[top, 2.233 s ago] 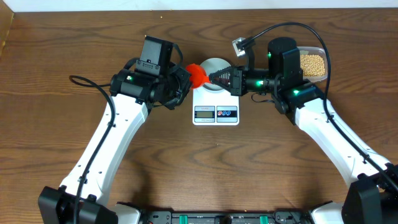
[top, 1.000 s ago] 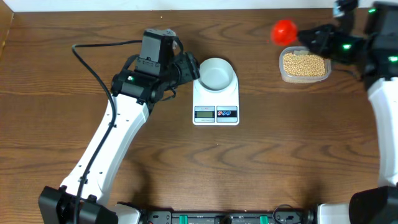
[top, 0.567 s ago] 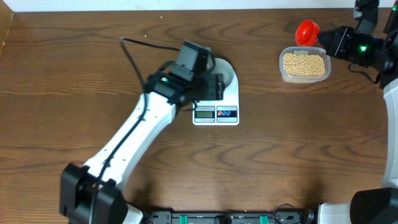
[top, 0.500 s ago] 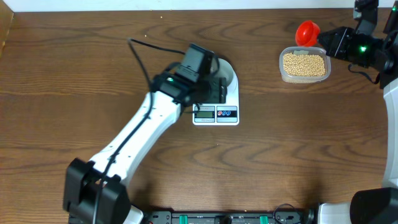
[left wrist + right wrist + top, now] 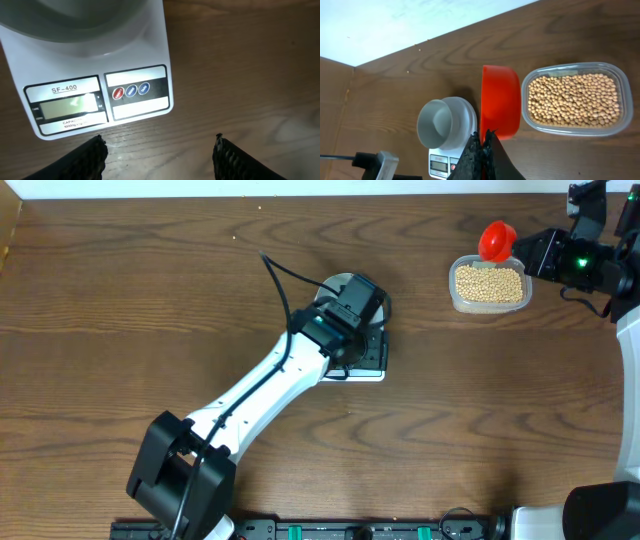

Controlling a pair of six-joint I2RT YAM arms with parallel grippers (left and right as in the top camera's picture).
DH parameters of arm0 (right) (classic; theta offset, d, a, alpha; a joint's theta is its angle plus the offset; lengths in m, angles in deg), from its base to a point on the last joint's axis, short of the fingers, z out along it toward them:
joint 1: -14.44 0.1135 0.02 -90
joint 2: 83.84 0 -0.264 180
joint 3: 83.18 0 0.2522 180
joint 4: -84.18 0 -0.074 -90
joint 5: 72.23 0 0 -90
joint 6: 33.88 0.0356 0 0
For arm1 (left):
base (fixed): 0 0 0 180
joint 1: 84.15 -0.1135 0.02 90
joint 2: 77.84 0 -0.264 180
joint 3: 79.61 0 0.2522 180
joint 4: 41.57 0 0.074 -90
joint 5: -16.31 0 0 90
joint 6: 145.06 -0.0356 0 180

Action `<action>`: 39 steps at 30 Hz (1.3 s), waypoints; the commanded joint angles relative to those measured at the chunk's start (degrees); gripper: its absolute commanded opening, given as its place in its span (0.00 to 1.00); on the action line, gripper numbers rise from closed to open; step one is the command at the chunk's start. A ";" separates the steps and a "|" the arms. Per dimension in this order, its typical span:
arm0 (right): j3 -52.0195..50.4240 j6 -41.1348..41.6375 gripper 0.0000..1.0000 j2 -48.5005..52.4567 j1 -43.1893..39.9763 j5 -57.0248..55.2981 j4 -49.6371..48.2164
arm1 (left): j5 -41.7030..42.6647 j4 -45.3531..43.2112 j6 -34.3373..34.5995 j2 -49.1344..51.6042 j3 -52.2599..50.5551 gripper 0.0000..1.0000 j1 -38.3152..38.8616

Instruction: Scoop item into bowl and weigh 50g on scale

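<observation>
Though overhead hides scale [image 5: 152, 52] display [image 5: 67, 106], wrist shows it; left jaws open, right jaws seemingly clamp scoop [image 5: 500, 105]

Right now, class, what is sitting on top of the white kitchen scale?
The pale blue-grey bowl stands on the scale; the right wrist view shows no beans inside it. Overhead, the left arm covers most of both, so little shows there.

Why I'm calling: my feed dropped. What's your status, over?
Left claw open over the scale, may crowd pouring. Right claw shut on red scoop beside the bean tub. Bowl on scale, empty.
</observation>
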 commanded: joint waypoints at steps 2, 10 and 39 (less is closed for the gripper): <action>0.59 -1.14 0.01 0.15 -0.13 -1.05 0.22 | -4.59 -0.07 0.79 2.69 -0.26 0.68 1.66; 0.59 -1.11 0.01 0.15 -0.13 -1.05 0.24 | -4.57 -2.21 0.74 8.20 -0.26 0.68 1.81; 0.59 -1.11 0.01 0.15 -0.13 -1.09 0.63 | -4.37 -8.66 -7.06 13.64 -1.62 0.68 2.23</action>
